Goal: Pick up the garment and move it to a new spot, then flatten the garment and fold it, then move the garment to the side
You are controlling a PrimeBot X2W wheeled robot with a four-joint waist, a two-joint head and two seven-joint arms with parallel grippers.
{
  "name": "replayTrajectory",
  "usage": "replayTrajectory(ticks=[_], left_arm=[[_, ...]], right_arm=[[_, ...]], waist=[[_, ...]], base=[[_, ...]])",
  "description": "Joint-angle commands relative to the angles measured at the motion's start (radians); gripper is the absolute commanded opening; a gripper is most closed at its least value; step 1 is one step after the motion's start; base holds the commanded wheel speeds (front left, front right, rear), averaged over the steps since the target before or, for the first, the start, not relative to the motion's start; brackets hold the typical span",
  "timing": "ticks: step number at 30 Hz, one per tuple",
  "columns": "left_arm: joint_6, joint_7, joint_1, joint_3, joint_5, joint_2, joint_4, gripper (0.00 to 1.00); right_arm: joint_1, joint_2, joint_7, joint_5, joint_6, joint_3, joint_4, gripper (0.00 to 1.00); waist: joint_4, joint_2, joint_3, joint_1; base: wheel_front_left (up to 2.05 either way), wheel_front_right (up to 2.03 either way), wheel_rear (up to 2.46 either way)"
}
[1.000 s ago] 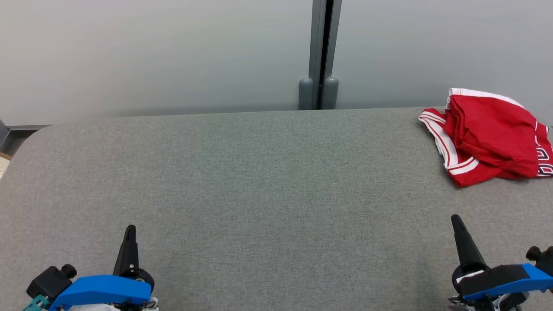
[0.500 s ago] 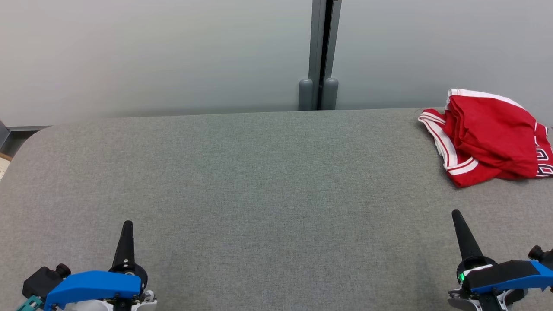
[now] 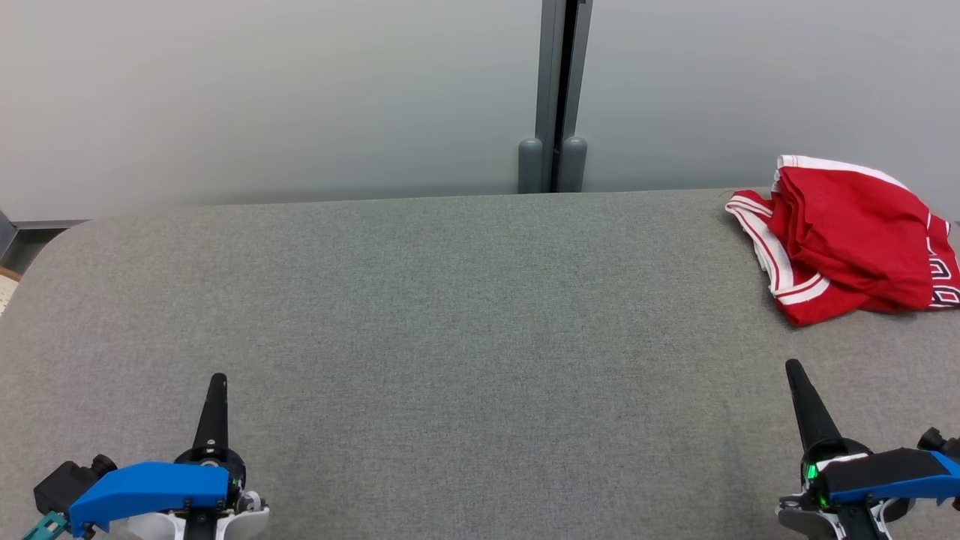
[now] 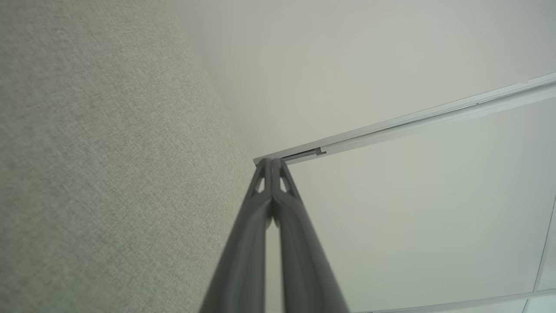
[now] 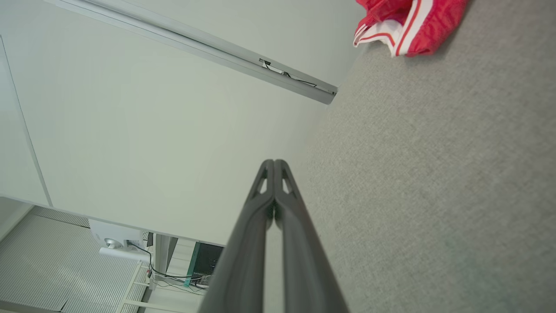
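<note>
Head view: a grey fabric-covered table [image 3: 480,315] backed by pale wall panels [image 3: 262,97] that meet at a grey post [image 3: 559,90]. The garment [image 3: 847,240], red with white striped trim and dark lettering at its right edge, lies crumpled in a heap at the table's far right corner. The left gripper [image 3: 217,384] sits at the lower left and the right gripper [image 3: 793,371] at the lower right, each over the near part of the table with its fingers pointing away from the robot. This view gives both grippers and the garment in one layout, while the wrist views give the jaws from close by. In the left wrist view the two dark fingers are pressed together with their tips meeting and nothing between them, the table cloth on one side and a panel on the other. The right wrist view shows a like closed, empty pair. It adds a corner of the garment at its upper right and, at its lower left, a ribbed grey surface [image 5: 52,261], a white device [image 5: 115,239] and cables [image 5: 173,276]. The garment lies ahead of the right gripper and slightly to its right, well apart from it, with bare cloth between. It is far across the table from the left gripper.
</note>
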Motion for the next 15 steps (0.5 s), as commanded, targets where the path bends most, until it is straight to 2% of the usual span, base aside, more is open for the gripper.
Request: replayTrajectory(ticks=[1,15], left_arm=[[-0.008,0.006,-0.021,0.009,-0.015,0.001,-0.011,0.00],[-0.011,0.038,-0.030,0.035,-0.114,-0.012,-0.017,0.00]], right_arm=[[-0.020,-0.006,0.003,0.020,0.001,-0.003,-0.004,0.00],[-0.030,-0.006,0.017,0.142,0.001,-0.005,0.006,0.00]], waist=[[0.000,-0.0001,0.000,0.0000],[0.000,-0.0001,-0.003,0.0000]], base=[[0.00,0.00,0.00],[0.00,0.00,0.00]])
